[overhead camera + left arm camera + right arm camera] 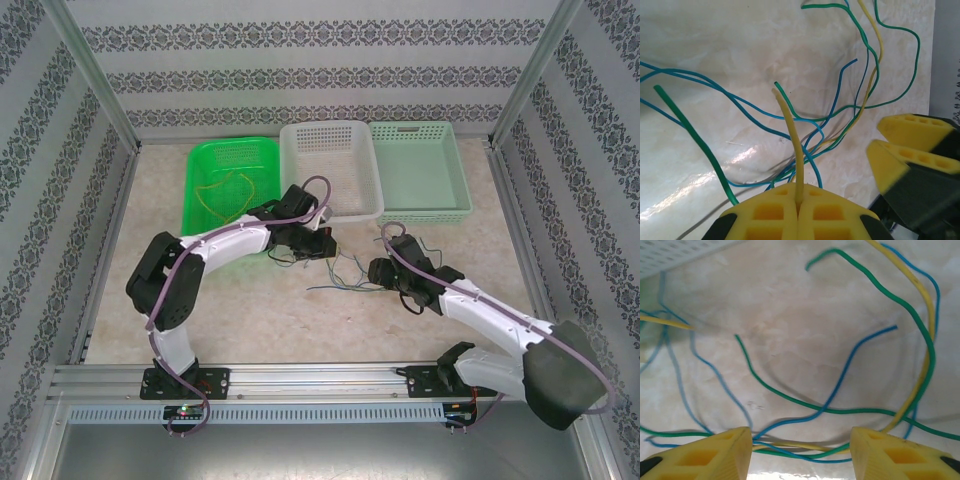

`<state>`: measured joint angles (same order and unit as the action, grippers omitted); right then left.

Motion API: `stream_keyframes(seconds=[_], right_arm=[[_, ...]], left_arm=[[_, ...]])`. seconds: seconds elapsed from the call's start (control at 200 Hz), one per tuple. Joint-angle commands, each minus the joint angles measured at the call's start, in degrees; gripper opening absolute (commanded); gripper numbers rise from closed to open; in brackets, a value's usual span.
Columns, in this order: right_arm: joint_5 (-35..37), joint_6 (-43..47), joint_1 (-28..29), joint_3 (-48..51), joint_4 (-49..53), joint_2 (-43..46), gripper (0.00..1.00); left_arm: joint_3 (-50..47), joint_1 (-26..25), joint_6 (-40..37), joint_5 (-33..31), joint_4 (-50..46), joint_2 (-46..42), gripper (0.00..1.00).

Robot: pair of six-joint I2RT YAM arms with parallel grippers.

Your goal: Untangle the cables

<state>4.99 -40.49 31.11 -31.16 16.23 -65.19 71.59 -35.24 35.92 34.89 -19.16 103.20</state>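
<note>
Left gripper (799, 209) clenched on a yellow cable (791, 131). Right gripper (800, 441) released, straddling the cables (345, 272) at the middle of the desk (260, 322), just before the white basket (330, 165); bare surface toward the near edge.

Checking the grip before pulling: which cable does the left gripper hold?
The yellow cable pinched in the left gripper's shut jaws; the green cable and blue cable beside it lie free.

Open right gripper (800, 436) over tangled blue, green, yellow cables (930, 355), marbled table (790, 310), white basket (670, 254) corner
</note>
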Motion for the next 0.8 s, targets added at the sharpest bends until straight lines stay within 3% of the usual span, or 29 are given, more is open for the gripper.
stream_keyframes(seconds=[0.0, 0.51, 0.794], right_arm=[[1.82, -2.51, -0.79, 2.29, -0.54, -2.47, 0.56], [1.18, -4.48, -3.86, 2.68, -0.05, -8.91, 0.59], [0.96, -5.47, -4.47, 1.96, 0.53, -9.6, 0.58]], left_arm=[[2.51, -0.51, -4.22, -3.3, -4.61, -5.33, 0.0], [9.69, -0.5, -13.87, -10.93, -17.03, -16.06, 0.0], [14.26, -0.44, -16.61, -10.24, -20.51, -20.3, 0.0]])
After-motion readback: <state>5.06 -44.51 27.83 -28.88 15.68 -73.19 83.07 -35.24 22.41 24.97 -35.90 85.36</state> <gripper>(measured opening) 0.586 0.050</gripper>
